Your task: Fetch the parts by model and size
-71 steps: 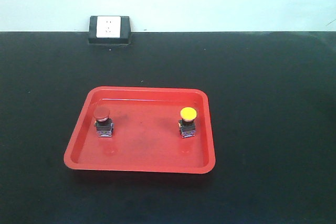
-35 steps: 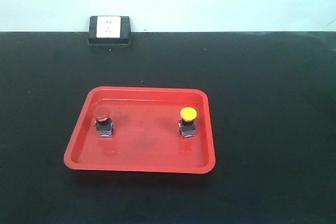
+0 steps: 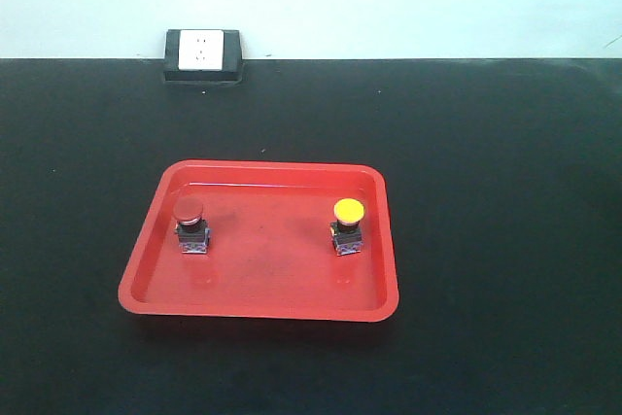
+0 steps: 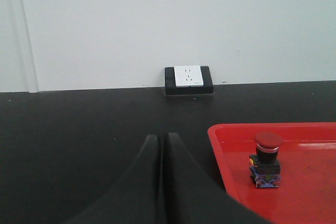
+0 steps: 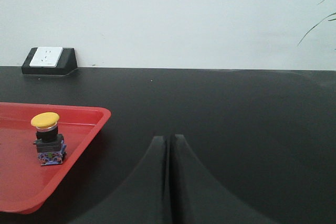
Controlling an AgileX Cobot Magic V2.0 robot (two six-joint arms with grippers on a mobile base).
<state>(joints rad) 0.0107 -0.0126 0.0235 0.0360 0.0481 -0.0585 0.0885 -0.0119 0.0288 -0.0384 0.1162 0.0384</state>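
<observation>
Tray [image 3: 146, 269] of red plastic sits on the black table [image 3: 486, 191], holding both parts upright and well apart — the red-capped switch [image 3: 190, 225] near its left wall, the yellow-capped switch [image 3: 347, 225] near its right. The left gripper [image 4: 160, 141] is clenched, empty, over bare table just left of the tray; the right gripper [image 5: 171, 141] likewise, to the tray's right. A wall socket [image 3: 202, 53] stands at the table's far edge.

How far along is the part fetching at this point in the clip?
Nothing looks fetched yet. The red mushroom-cap push-button switch and the yellow-capped push-button switch both stand upright in the shallow red plastic tray. The left gripper and right gripper are shut, empty, outside the tray. Both pickups remain.
</observation>
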